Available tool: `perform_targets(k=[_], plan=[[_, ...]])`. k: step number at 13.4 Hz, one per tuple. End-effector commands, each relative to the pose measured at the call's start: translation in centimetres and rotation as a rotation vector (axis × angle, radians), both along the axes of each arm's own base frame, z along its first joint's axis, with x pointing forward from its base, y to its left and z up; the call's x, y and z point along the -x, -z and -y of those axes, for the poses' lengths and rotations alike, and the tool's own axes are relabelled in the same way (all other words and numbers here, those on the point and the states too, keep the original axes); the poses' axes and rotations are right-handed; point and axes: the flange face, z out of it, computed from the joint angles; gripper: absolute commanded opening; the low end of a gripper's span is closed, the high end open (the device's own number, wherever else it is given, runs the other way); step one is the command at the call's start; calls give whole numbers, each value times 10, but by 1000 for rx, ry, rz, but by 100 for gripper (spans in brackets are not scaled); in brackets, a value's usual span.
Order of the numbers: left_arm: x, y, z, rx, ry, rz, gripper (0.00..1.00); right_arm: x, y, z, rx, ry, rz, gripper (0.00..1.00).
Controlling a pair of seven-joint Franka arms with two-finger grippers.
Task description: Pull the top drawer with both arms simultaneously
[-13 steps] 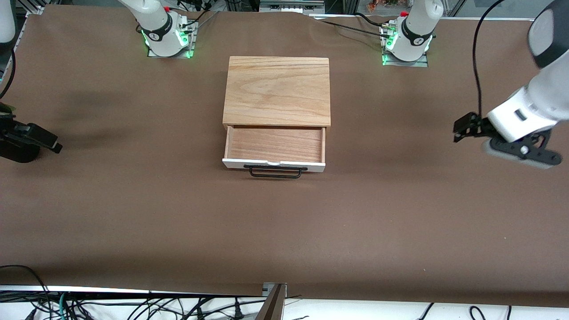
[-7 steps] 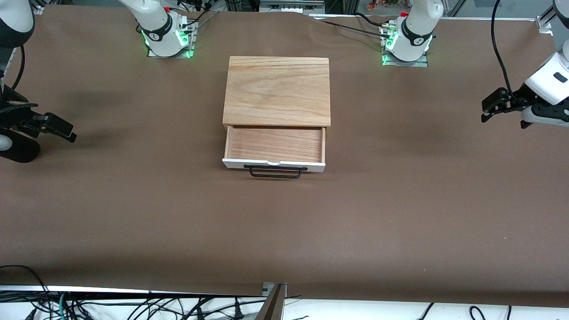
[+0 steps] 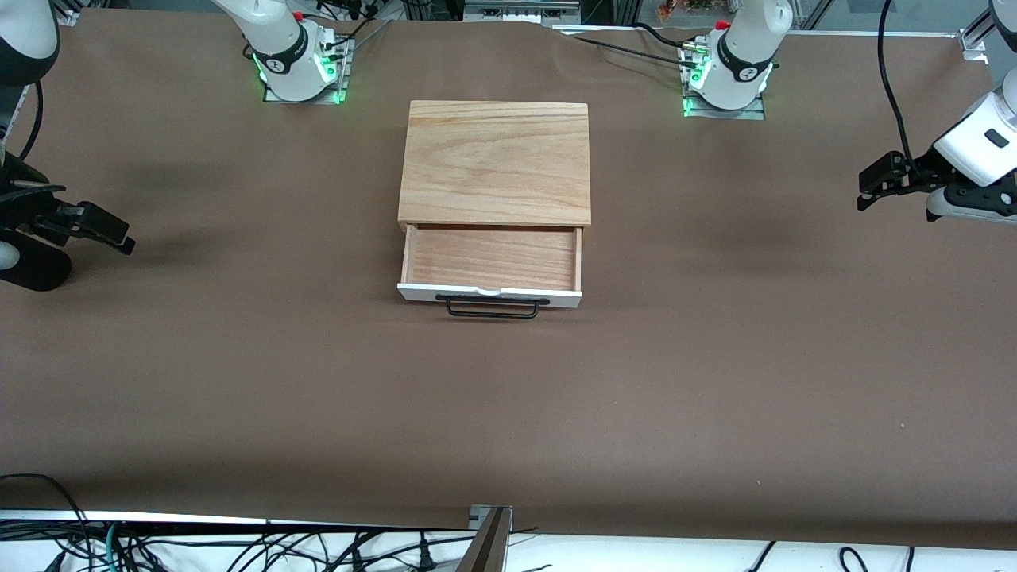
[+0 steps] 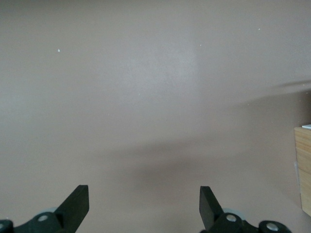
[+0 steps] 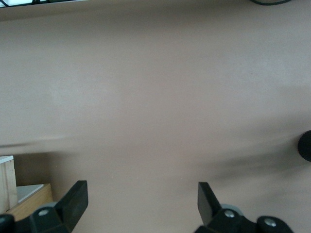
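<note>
Where the brown table (image 3: 238, 397) lies bare nearest the front camera, nothing but paper covering and a pale strip of edge. Farther up, at mid-table, the top drawer (image 3: 490, 258) pulled well out of its box, white front panel facing the front camera, black wire handle (image 3: 492, 308) jutting from that panel, light wood floor showing inside. Above the drawer, the oak-grain top board (image 3: 495, 163) of the box, flat and level.

Well apart from the drawer toward the left arm's end, the left gripper (image 3: 872, 182) up over bare table, fingers (image 4: 75, 204) spread wide, nothing between them. Seen from the left wrist, only brown surface in the gap between the fingers, with a sliver of the wooden box (image 4: 303, 170) off to the outside of one finger, far from touching.

Toward the right arm's end, equally distant from the drawer, the right gripper (image 3: 107, 233) over bare table, fingers (image 5: 73, 200) likewise spread wide and holding nothing. From the right wrist, plain table between the fingers and a corner of the box (image 5: 19, 194) outside one finger, clear of it.

Farthest from the front camera, both arm bases (image 3: 298, 67) lit green at the table's edge.
</note>
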Motion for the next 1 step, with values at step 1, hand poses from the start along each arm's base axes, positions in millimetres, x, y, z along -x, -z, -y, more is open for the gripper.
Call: perform_targets(k=[1], plan=[[-16,-8,5,-13,8,-25,100,5,-4,2,13,0,-2,100]])
